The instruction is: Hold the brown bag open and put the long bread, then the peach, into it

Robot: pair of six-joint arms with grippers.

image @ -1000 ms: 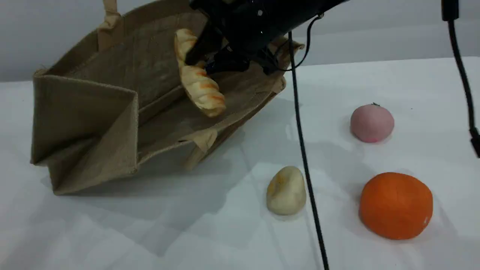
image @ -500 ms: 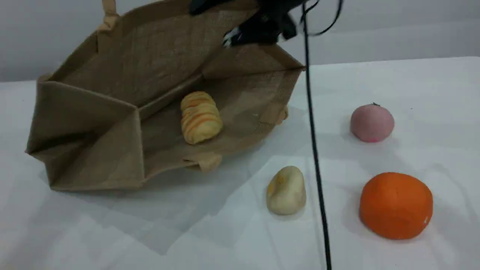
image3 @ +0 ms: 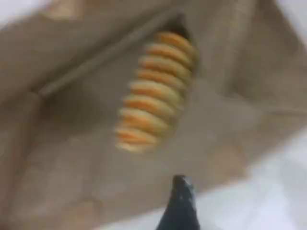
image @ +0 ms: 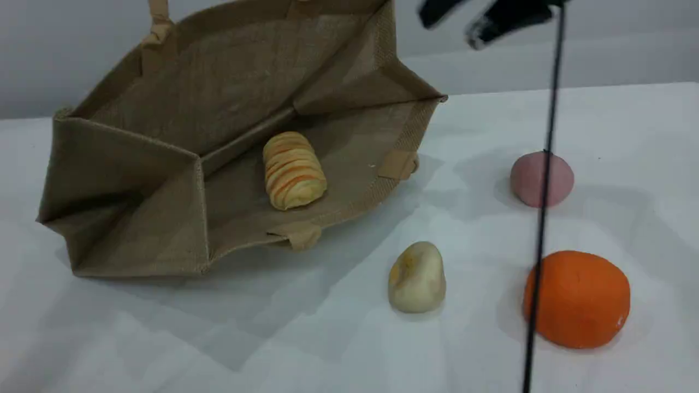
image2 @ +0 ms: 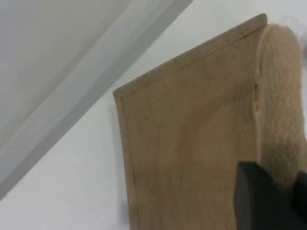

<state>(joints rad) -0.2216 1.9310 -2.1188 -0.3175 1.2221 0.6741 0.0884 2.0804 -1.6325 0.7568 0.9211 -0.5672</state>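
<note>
The brown bag [image: 164, 180] lies tipped on its side with its mouth open toward the camera. One handle [image: 159, 19] runs up out of the scene view. In the left wrist view my left gripper [image2: 283, 196] is shut at the padded beige handle [image2: 283, 96], against the bag's outer panel [image2: 192, 143]. The long bread [image: 294, 170] lies inside the bag on its lower wall, and also shows, blurred, as the long bread [image3: 153, 91] in the right wrist view. The peach [image: 540, 179] sits on the table at the right. My right gripper [image: 449, 24] hangs open and empty at the top, right of the bag.
A pale beige egg-shaped lump [image: 416, 277] lies in front of the bag's mouth. A bright orange ball [image: 576, 298] sits at the front right, below the peach. A black cable [image: 540, 234] hangs down across the peach and the orange.
My right gripper let go of the long bread, which dropped into the bag. The gripper then rose and moved right, clear of the bag. The bag's mouth spread wider.
</note>
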